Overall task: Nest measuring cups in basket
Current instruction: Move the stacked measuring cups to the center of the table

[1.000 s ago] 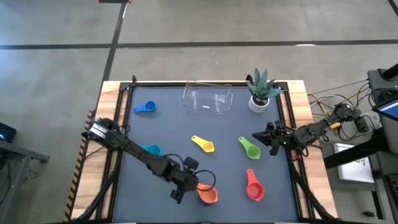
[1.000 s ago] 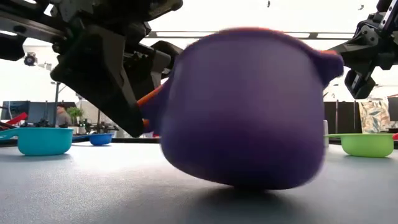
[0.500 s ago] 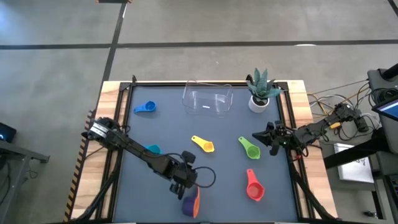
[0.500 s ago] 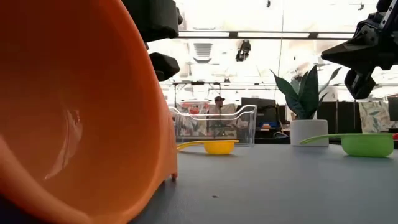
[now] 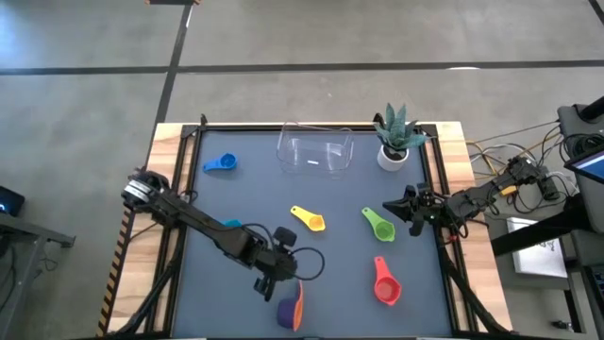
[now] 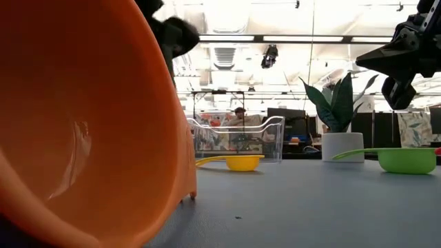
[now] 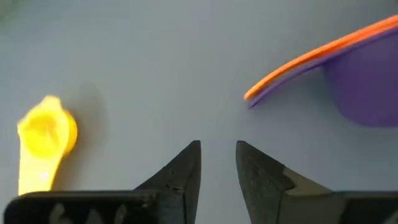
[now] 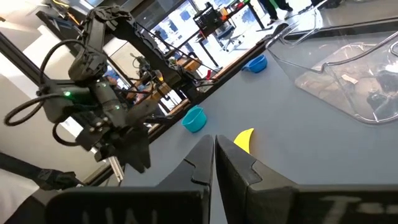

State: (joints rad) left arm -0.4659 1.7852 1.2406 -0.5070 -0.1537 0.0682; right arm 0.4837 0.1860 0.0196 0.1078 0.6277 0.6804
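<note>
basket (image 5: 315,152) empty, counter's far edge | orange (image 5: 297,304) nested in purple (image 5: 287,313), near edge | other five cups loose | left fingers (image 7: 217,163) narrow, holding nothing | right fingers (image 8: 214,163) closed, idle near green (image 5: 379,227)

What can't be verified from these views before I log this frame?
- Teal plastic measuring cup: high view, mostly covered by the left arm.
- Purple cup nested with the orange plastic cup: low view, the orange cup fills the left of the frame, hiding it.
- Left end effector: high view, too dark and small to read its fingers.
- Red plastic cup: only a sliver in the low view.
</note>
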